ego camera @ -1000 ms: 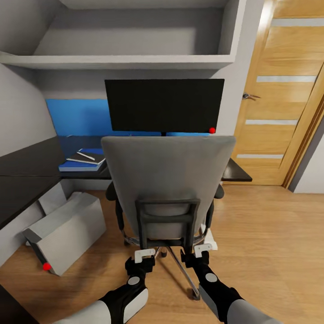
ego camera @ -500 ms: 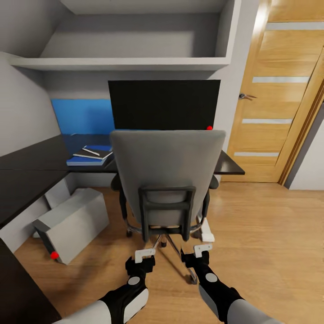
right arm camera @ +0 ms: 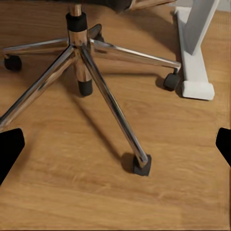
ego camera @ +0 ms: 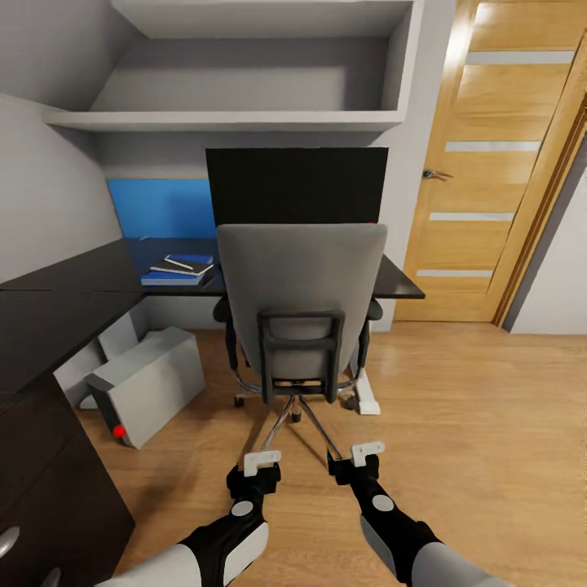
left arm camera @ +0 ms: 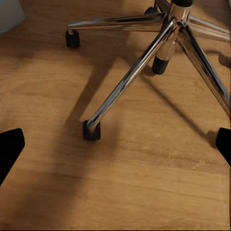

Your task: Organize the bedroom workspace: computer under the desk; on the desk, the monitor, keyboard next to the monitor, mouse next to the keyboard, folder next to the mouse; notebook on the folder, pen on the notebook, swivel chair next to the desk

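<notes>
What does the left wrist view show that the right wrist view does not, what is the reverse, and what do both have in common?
Left wrist view: a pale grey corner, perhaps the computer case; I cannot tell. Right wrist view: the desk's white foot. Both: the swivel chair's chrome base on the wooden floor, seen between the spread fingers of the open left gripper and right gripper.

I note grey swivel chair [ego camera: 300, 281] on chrome legs, black monitor [ego camera: 297, 186], blue folder [ego camera: 169, 278], grey computer [ego camera: 151, 385], black desk [ego camera: 57, 314]
</notes>
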